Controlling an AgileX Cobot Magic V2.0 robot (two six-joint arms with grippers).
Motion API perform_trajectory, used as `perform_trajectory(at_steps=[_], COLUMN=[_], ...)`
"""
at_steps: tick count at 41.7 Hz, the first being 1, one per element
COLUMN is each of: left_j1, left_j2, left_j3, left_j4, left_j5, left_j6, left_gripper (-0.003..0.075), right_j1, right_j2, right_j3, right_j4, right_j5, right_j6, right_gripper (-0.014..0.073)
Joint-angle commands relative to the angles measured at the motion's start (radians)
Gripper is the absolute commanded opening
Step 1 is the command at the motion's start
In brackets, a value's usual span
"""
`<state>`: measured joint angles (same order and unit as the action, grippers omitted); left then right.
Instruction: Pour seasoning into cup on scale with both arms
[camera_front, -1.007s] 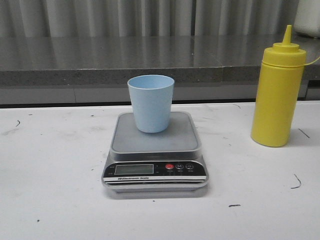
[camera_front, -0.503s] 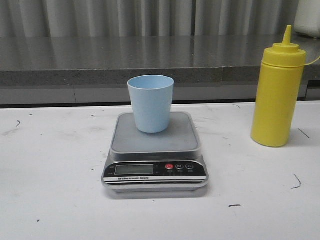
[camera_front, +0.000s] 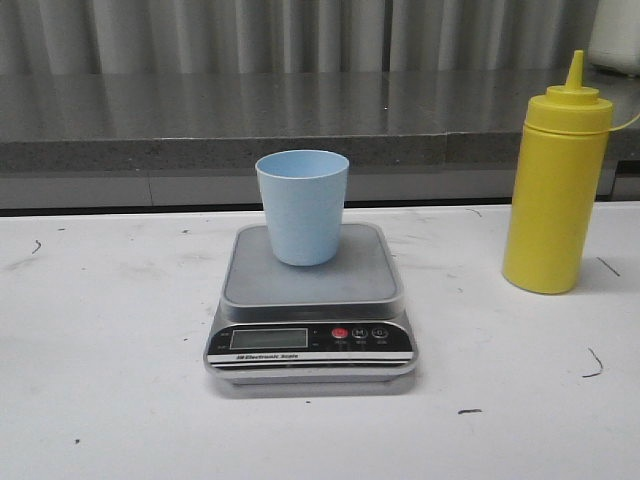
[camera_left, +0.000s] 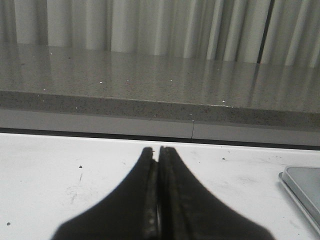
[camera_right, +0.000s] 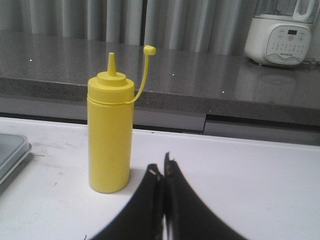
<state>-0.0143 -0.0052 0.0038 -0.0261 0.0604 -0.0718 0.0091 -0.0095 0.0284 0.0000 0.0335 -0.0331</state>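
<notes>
Your scale (camera_front: 311, 305) sits dead centre on the white table (camera_front: 110, 330), black front panel facing you at 6 o'clock, with its screen (camera_front: 268, 338) on the left of the panel and the red button (camera_front: 340, 334) just right of it. The cup (camera_front: 301, 206) stands upright on the grey platform, toward its back edge at 12 o'clock, mouth open to the top. What is inside it you cannot tell from this angle.

Look out to 3 o'clock from the scale: the yellow bottle (camera_front: 556, 186) stands upright on the table, well apart from the scale, nozzle pointing straight up. In the right wrist view you see its small cap (camera_right: 149, 50) off the nozzle, hanging out to one side on its thin tether.

Neither arm shows in the front view. In the left wrist view, your left gripper (camera_left: 157, 150) has its two black fingers pressed together, nothing between them, well above the bare table, with a corner of the scale at the edge of the picture. In the right wrist view, your right gripper (camera_right: 161, 170) is likewise pressed together and holds nothing; the bottle stands near it but not touching.

Behind the table runs a grey speckled counter (camera_front: 200, 115), and on it, in the right wrist view, a white appliance (camera_right: 281, 34) with a button panel.
</notes>
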Motion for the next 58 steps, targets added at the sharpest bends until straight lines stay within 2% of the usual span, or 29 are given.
perform_trajectory(at_steps=[1, 35, 43, 58], left_j1=[0.000, 0.001, 0.001, 0.001], left_j2=[-0.016, -0.016, -0.016, -0.016], left_j3=[0.025, 0.025, 0.025, 0.025], left_j4=[-0.007, -0.007, -0.007, -0.007], left_j5=[-0.085, -0.085, -0.085, -0.085], left_j6=[-0.005, -0.005, -0.005, -0.005], left_gripper=[-0.0020, -0.0020, -0.0020, -0.0020], right_j1=[-0.007, 0.005, 0.006, 0.006], right_j2=[-0.018, -0.018, -0.018, -0.018], right_j3=[-0.007, -0.007, -0.007, -0.007], right_j4=[0.000, -0.008, -0.015, -0.015], right_j5=[-0.093, -0.097, -0.103, -0.092], right_j6=[-0.012, -0.011, 0.107, 0.111], right_gripper=[-0.0122, -0.0122, -0.0122, -0.0122])
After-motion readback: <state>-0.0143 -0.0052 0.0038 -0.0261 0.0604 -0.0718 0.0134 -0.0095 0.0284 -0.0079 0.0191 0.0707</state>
